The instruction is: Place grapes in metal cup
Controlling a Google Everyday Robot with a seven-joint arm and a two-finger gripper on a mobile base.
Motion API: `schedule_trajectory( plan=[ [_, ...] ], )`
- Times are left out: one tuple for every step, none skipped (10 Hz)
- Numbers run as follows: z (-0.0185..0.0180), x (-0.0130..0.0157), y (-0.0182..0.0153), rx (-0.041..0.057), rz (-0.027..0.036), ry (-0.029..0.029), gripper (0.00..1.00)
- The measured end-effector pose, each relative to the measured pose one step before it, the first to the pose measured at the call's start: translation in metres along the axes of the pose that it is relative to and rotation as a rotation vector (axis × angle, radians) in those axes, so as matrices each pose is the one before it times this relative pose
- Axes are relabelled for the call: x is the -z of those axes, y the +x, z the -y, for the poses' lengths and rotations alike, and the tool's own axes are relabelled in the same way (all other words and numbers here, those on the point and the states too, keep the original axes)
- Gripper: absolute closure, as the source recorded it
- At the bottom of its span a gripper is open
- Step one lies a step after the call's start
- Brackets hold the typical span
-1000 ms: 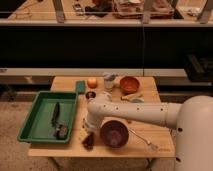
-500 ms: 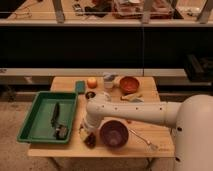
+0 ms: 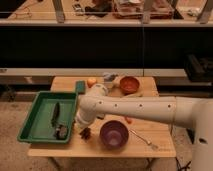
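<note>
The grapes (image 3: 86, 134) are a dark reddish clump hanging from my gripper above the wooden table (image 3: 160, 145) near its front edge, between the green tray (image 3: 35, 120) and the purple bowl (image 3: 113, 134). My gripper (image 3: 84, 127) hangs at the end of the white arm (image 3: 135, 109), right over the grapes and holding them. The arm reaches in from the right across the middle of the table. The metal cup does not show; the arm's bend covers the table behind the gripper.
The green tray holds dark utensils (image 3: 56, 114). At the back stand a green sponge (image 3: 80, 86), an orange fruit (image 3: 91, 82), a light blue cup (image 3: 109, 78) and a red-brown bowl (image 3: 129, 84). An orange carrot (image 3: 128, 120) and a fork (image 3: 145, 140) lie right of the purple bowl.
The gripper has closed and risen by the tray's corner, with only a slight shift to the side. The grapes have moved up with it; nothing else has moved.
</note>
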Motion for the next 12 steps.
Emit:
schedule_trajectory(
  plan=[
    [0.00511, 0.02138, 0.00973, 0.01884, -0.04386, -0.01288, 1.00],
    [-0.00095, 0.02086, 0.00853, 0.01191, -0.07050, -0.00575, 1.00],
    [-0.00197, 0.01358, 0.00480, 0.00535, -0.07461, 0.00177, 1.00],
    [-0.00386, 0.01736, 0.00487, 0.00286, -0.09755, -0.00151, 1.00],
    [-0.00119, 0.00960, 0.00426, 0.00472, -0.05261, -0.00282, 1.00],
    [-0.00028, 0.00559, 0.00349, 0.00329, -0.03225, -0.00150, 1.00],
    [-0.00005, 0.00099, 0.00042, 0.00010, -0.00558, -0.00019, 1.00],
    [0.00096, -0.00063, 0.00062, 0.00209, 0.00068, 0.00140, 1.00],
    [0.00045, 0.00004, 0.00084, 0.00523, 0.00230, -0.00236, 1.00],
    [-0.00233, 0.00168, 0.00134, -0.00116, 0.00619, -0.00894, 1.00],
    [-0.00935, 0.00142, 0.00414, -0.00824, 0.00582, -0.00683, 1.00],
    [-0.00790, -0.00089, 0.00609, 0.00024, 0.00343, 0.00089, 1.00]
  ],
)
